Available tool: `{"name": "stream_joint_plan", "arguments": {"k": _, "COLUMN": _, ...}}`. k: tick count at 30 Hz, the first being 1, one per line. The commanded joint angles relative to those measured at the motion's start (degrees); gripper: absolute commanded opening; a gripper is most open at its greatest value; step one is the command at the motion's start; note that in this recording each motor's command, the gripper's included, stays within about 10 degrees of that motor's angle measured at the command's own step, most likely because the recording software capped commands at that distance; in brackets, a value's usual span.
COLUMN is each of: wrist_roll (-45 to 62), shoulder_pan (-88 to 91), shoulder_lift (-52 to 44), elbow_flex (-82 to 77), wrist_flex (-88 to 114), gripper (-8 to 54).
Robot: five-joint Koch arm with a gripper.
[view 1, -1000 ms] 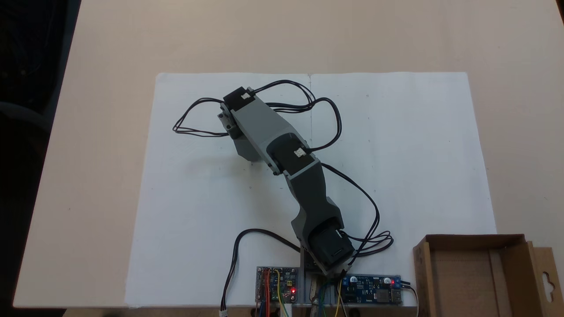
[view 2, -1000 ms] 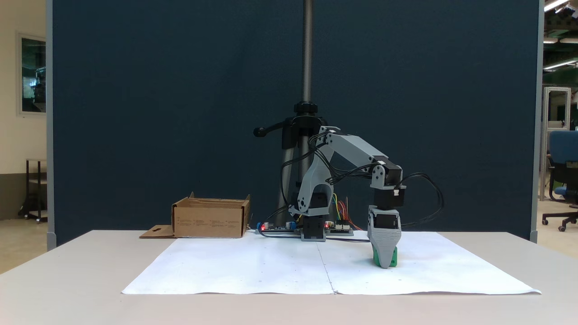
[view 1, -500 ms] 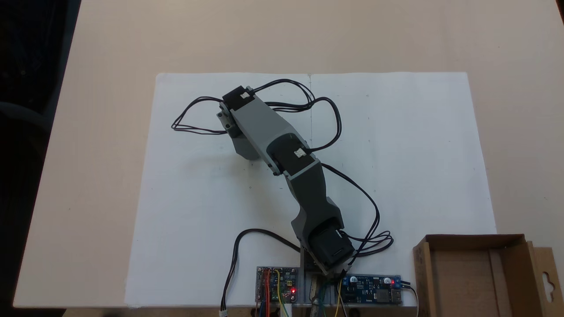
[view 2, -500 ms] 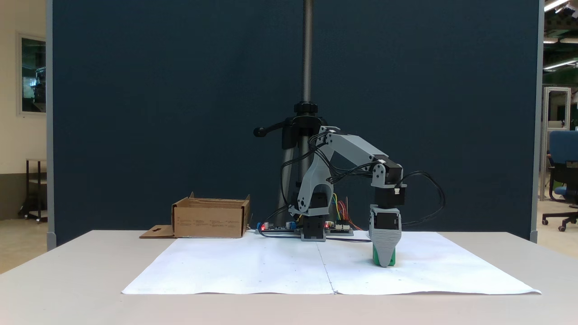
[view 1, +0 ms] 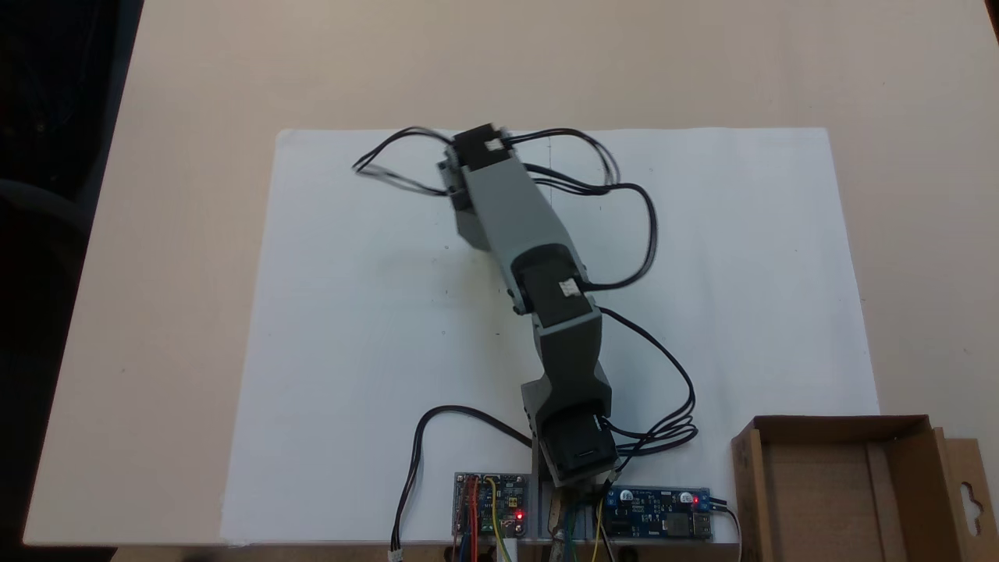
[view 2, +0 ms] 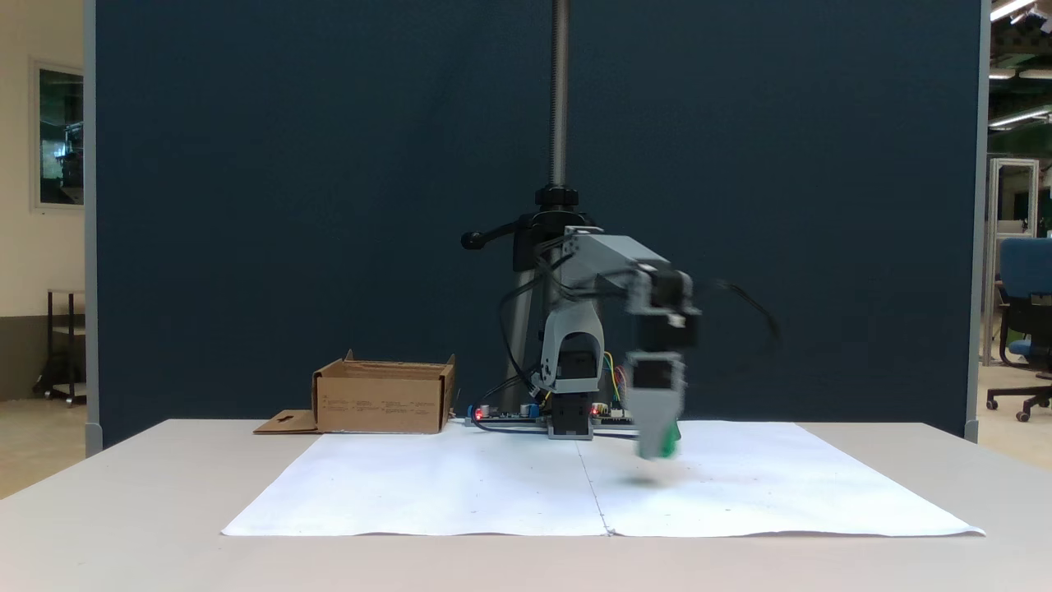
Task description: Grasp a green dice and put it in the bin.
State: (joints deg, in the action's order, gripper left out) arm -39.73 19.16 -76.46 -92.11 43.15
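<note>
The bench [view 2: 123, 493] carries a white sheet [view 1: 741, 273] that lies under the pincer, and a dark blue screen [view 2: 288, 205] stands behind it in a fixed view. The arm [view 1: 515, 211] rises from its base [view 2: 569, 426], behind the pincer, and reaches out over the sheet; its black cables [view 1: 636, 234] loop out beside it. The bin [view 2: 382, 399] sits on the bench well apart from the pincer — to its left in the side-on fixed view, and at the lower right corner in the top-down one [view 1: 897, 425] — with its flap [view 1: 968, 492] and keyhole cutout lying flat on the side away from the pincer. Two circuit boards [view 1: 659, 511] with red lights sit by the base, between pincer and bin. The pincer [view 2: 657, 448] points down, blurred, clear of the sheet with a faint shadow below it. The dice [view 2: 673, 437] shows as a sliver of green at the pincer's right edge, raised off the sheet; the pincer is closed on it, though the blur hides how the jaws sit. In the top-down view the arm covers the pincer and dice.
</note>
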Motion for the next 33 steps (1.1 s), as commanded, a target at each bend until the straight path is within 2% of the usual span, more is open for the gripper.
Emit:
{"name": "stream_joint_plan", "arguments": {"k": 1, "wrist_roll": -1.8, "shoulder_pan": -4.8, "shoulder_lift": -5.6, "elbow_flex": 1.5, "wrist_flex": 3.9, "gripper": 16.8}}
{"name": "stream_joint_plan", "arguments": {"k": 8, "wrist_roll": 8.3, "shoulder_pan": -22.8, "shoulder_lift": -12.7, "elbow_flex": 1.5, "wrist_flex": 5.4, "gripper": 16.8}}
{"name": "stream_joint_plan", "arguments": {"k": 20, "wrist_roll": 29.5, "shoulder_pan": -54.7, "shoulder_lift": -30.4, "elbow_flex": 1.5, "wrist_flex": 7.3, "gripper": 16.8}}
{"name": "stream_joint_plan", "arguments": {"k": 25, "wrist_roll": 39.6, "shoulder_pan": -65.8, "shoulder_lift": -32.9, "elbow_flex": 2.5, "wrist_flex": 7.2, "gripper": 16.8}}
{"name": "stream_joint_plan", "arguments": {"k": 33, "wrist_roll": 49.2, "shoulder_pan": -84.6, "shoulder_lift": -33.0, "elbow_flex": 3.3, "wrist_flex": 6.9, "gripper": 17.0}}
